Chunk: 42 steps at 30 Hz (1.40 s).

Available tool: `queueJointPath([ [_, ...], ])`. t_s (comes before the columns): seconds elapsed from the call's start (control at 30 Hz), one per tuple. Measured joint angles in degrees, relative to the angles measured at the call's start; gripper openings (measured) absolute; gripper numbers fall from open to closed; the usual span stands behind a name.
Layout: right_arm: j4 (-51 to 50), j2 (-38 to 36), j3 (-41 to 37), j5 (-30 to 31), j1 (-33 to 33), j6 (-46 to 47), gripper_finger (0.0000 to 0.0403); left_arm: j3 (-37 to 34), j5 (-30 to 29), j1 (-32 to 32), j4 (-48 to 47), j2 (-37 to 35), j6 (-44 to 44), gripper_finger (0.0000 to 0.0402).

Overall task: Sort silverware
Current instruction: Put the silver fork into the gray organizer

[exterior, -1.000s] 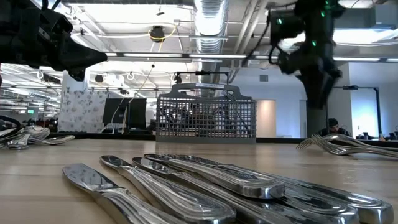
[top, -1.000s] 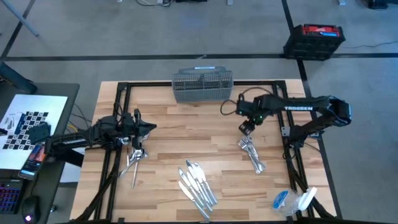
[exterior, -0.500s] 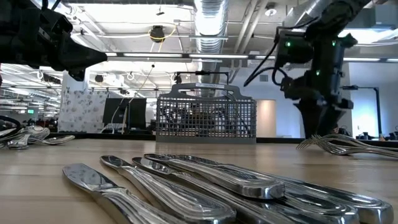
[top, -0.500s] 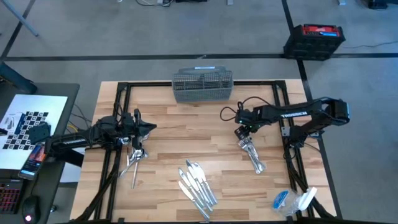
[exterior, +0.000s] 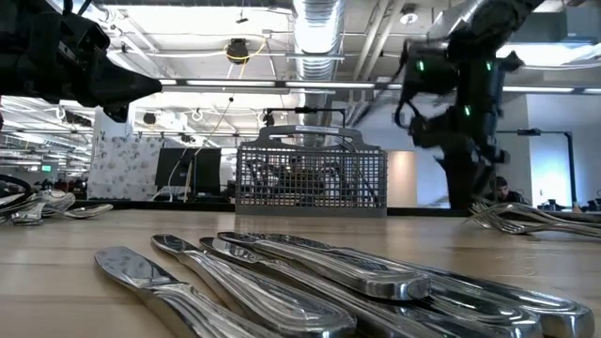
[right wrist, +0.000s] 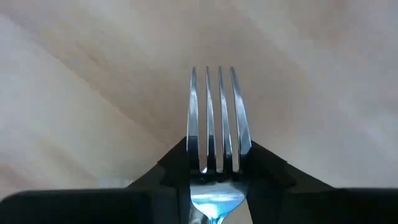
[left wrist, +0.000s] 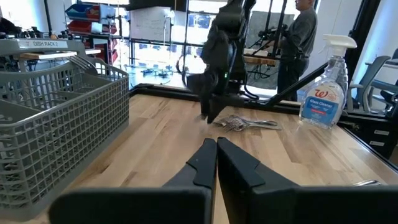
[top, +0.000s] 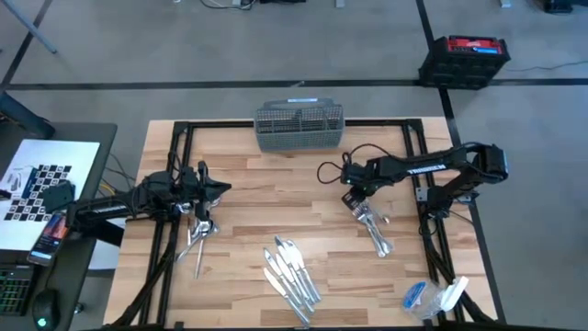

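The silverware lies in three heaps on the wooden table: spoons (top: pixel 197 232) at the left, knives (top: pixel 290 271) at the near middle, forks (top: pixel 372 228) at the right. My right gripper (top: pixel 355 197) points down at the fork heap's far end and is shut on one fork (right wrist: pixel 215 118), whose tines stick out between the fingers. My left gripper (left wrist: pixel 215 155) is shut and level, hovering above the spoons with nothing in it. The forks also show at the right of the low view (exterior: pixel 526 218). My right gripper pinches the fork's head at the base of its tines (right wrist: pixel 214 167) between its two fingers, one on each side edge. The fingers come from above, pointing steeply down. The handle is hidden behind the gripper; whether the fork is clear of the table I cannot tell.
A grey wire-mesh basket (top: pixel 299 127) stands at the table's far edge, middle. A spray bottle (top: pixel 432 296) stands at the near right corner. Black frame rails run along the left and right sides. A person (left wrist: pixel 301 37) stands in the room beyond the table.
My right gripper has come down from above the table onto the far end of the fork heap, shifting slightly toward the table's left edge and tipping more steeply downward. The heaps have stayed where they were.
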Motion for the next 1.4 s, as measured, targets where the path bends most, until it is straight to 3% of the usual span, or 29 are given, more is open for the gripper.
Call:
queueJointPath([
  [0.17, -8.17, -3.05, 6.89, 0.37, 0.0, -3.44, 0.0092, 0.0, 0.0, 0.02, 0.02, 0.0, 0.02, 0.0],
  [0.33, -9.74, -6.55, 15.27, 6.37, -1.49, -9.18, 0.0092, 0.0, 0.0, 0.02, 0.02, -0.01, 0.0, 0.0],
  [0.47, 3.36, -9.36, 19.42, 14.32, -5.61, -18.96, 0.0092, 0.0, 0.0, 0.01, 0.02, 0.0, 0.02, 0.0],
  [0.73, 43.94, -7.5, 19.59, 14.77, -19.11, -35.96, 0.0092, 0.0, 0.0, 0.02, 0.02, -0.02, 0.0, 0.0],
  [0.83, 49.8, -3.84, 19.53, 13.23, -22.74, -37.33, 0.0092, 0.0, 0.0, 0.02, 0.02, 0.0, 0.0, 0.0],
  [0.93, 48.97, 0.1, 19.52, 9.18, -25.28, -33.58, 0.0092, 0.0, 0.0, 0.01, 0.02, -0.01, 0.0, 0.0],
  [1.13, 49.51, 5.24, 19.44, 7.5, -24.86, -33.62, 0.0092, 0.0, 0.0, 0.02, 0.02, -0.02, 0.0, 0.0],
  [1.2, 49.57, 5.8, 19.46, 8.25, -25.18, -33.64, 0.0112, 0.0, 0.0, 0.02, 0.02, -0.02, 0.0, 0.0],
  [1.4, 43.79, 2.64, 19.46, 8.93, -26.66, -33.83, 0.0271, 0.0, 0.0, 0.02, 0.02, -0.01, 0.0, 0.0],
])
